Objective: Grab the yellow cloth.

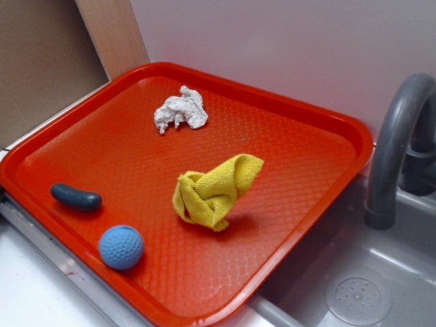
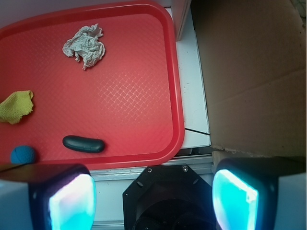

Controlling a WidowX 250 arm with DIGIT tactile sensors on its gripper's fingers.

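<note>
Nearest the exterior camera sits the blue golf ball (image 1: 121, 246), at the left front of the red tray (image 1: 300, 136), with a dark oblong piece (image 1: 75, 197) just behind it. Further right and toward the tray's middle lies the yellow cloth (image 1: 214, 189), bunched into a peaked heap of soft folds, apart from everything else. A white paper wad (image 1: 180, 110) rests toward the back edge, and a grey tap (image 1: 395, 150) curves over the sink at far right.

Judging from here, the chief risk is a badly aimed descent: in the wrist view the cloth shows only at the left edge, so a drop straight down would meet bare tray or tabletop. A shallow pinch could also catch just one loose fold and let it slip.

The pincer (image 2: 152, 199) hangs above the tray's near edge, looking downward, its fingers (image 2: 72, 203) spread wide and holding nothing.
</note>
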